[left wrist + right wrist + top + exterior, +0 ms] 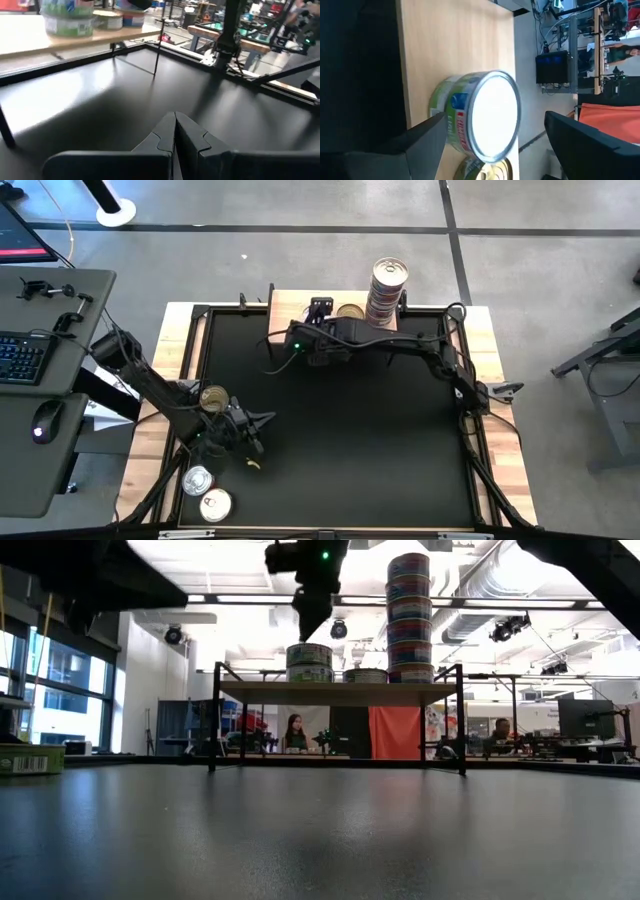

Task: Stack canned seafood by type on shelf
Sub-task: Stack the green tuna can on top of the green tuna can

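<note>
Tins like these are stiff, dense for their size and slick on the printed wall, so I judge they want a squeeze across the round side, low enough that the rim cannot roll out; the pull-tab lids are no place to grab. My right gripper stands wide over the shelf, its fingers either side of the green-labelled stack and not pressing it; that stack is two tins high and sits on the pale wood top. Just beside it lies a gold-topped tin, and past that the tall stack rises at the shelf's far-right corner, near enough that a careless swing of my arm could topple it, so any retreat should go straight up, by my reckoning. My left gripper is held high over the black tabletop with its fingers pressed together, holding nothing; a gold-topped loose tin sits close beside that arm, and two silver-topped tins wait near the table's front-left corner, touching or nearly so. People sit in the room behind the shelf, well clear of my reach.
</note>
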Controlling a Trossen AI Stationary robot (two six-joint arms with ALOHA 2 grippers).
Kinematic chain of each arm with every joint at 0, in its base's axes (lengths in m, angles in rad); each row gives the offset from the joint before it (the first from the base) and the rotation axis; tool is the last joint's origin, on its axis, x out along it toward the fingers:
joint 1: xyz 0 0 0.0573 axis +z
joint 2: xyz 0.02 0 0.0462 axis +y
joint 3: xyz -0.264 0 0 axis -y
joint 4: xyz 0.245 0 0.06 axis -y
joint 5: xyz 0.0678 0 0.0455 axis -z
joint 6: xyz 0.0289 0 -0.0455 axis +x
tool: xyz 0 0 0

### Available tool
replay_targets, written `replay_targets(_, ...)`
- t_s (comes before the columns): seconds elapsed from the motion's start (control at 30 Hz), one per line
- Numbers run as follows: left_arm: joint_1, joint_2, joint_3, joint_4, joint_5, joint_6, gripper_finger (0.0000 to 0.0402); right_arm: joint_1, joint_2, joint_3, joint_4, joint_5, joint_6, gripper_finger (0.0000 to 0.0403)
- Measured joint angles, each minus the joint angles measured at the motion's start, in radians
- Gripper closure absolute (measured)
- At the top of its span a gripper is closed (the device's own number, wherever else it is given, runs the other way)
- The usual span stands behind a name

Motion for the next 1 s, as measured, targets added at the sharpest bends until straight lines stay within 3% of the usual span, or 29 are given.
replay_targets(0.2, 0.005, -0.16, 0.0, -0.004, 0.096, 0.257, 0.0401, 0.0, -0.059, 0.0, 0.022, -0.049, 0.023, 0.008)
replay_targets(0.3, 0.002, -0.27, 0.0, -0.051, 0.217, 0.368, 0.0401, 0.0, -0.096, 0.0, 0.008, -0.12, 0.108, 0.008)
replay_targets(0.37, 0.002, -0.35, 0.0, -0.127, 0.302, 0.354, 0.0401, -0.003, -0.124, 0.0, -0.018, -0.208, 0.2, 0.008)
replay_targets(0.53, 0.038, -0.473, 0.035, -0.55, 0.453, 0.002, 0.0402, -0.006, -0.151, -0.007, -0.149, -0.345, 0.342, 0.0088)
replay_targets(0.63, 0.059, -0.467, 0.055, -0.75, 0.595, -0.141, 0.0401, 0.003, -0.151, -0.011, -0.241, -0.363, 0.366, 0.0122)
replay_targets(0.77, 0.063, -0.433, 0.069, -0.909, 0.768, -0.273, 0.0401, 0.02, -0.155, -0.01, -0.307, -0.449, 0.404, 0.0219)
replay_targets(0.9, 0.056, -0.392, 0.072, -1.139, 0.759, -0.525, 0.0401, 0.035, -0.162, -0.04, -0.332, -0.469, 0.421, 0.0361)
replay_targets(0.93, 0.06, -0.38, 0.07, -1.187, 0.757, -0.59, 0.0402, 0.036, -0.171, -0.067, -0.331, -0.485, 0.433, 0.0381)
replay_targets(1.0, 0.068, -0.342, 0.065, -1.273, 0.775, -0.684, 0.0402, 0.036, -0.201, -0.147, -0.315, -0.519, 0.476, 0.0384)
